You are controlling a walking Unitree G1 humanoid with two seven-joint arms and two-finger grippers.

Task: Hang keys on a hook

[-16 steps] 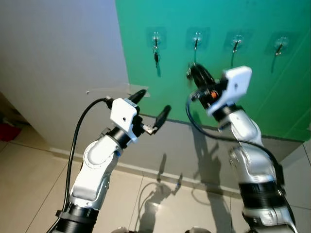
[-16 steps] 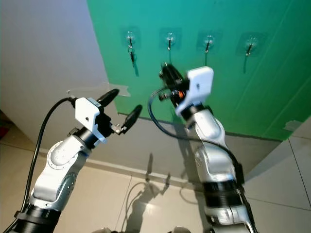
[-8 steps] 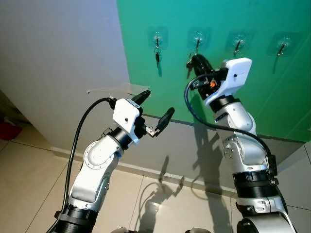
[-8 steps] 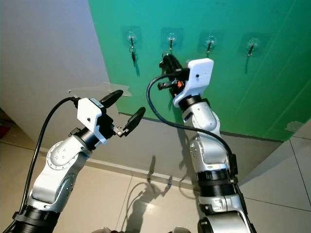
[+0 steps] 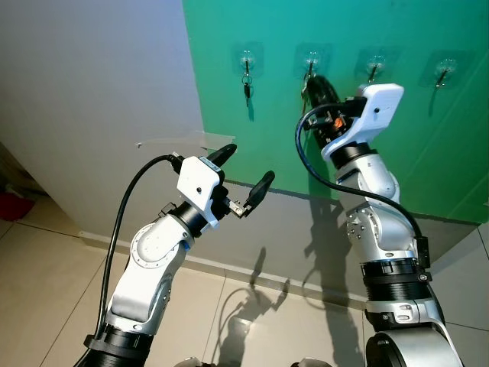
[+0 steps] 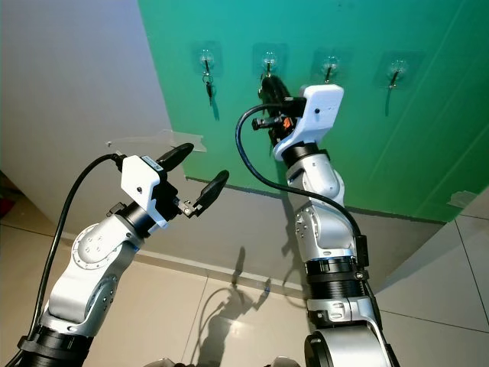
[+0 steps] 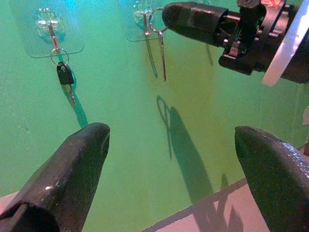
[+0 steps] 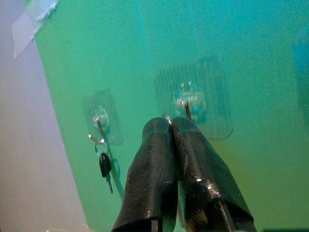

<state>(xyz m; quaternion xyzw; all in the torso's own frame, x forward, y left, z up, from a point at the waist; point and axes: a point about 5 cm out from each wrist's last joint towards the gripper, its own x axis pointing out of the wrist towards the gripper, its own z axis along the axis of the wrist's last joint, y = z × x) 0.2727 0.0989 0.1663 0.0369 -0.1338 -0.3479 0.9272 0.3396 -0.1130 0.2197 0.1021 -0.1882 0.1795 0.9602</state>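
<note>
One second on, the right gripper [image 5: 315, 82], clamped on the keys [image 7: 159, 38], has risen to the second hook [image 8: 186, 105]. Ring appears at the hook; release seems near. Left gripper [image 5: 246, 172] idles, fingers apart.

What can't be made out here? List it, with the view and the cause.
- Key ring seated on the second hook or not: left wrist view, partly hidden by the right gripper.
- Key in right wrist view: hidden behind the right end effector, shut on it.
- Key teeth on the hung key: too small.

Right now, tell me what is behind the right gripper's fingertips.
Behind the shut right gripper are the green wall and the second hook on its clear pad. A key ring pokes out at the tips; the fingers cover the rest.
</note>
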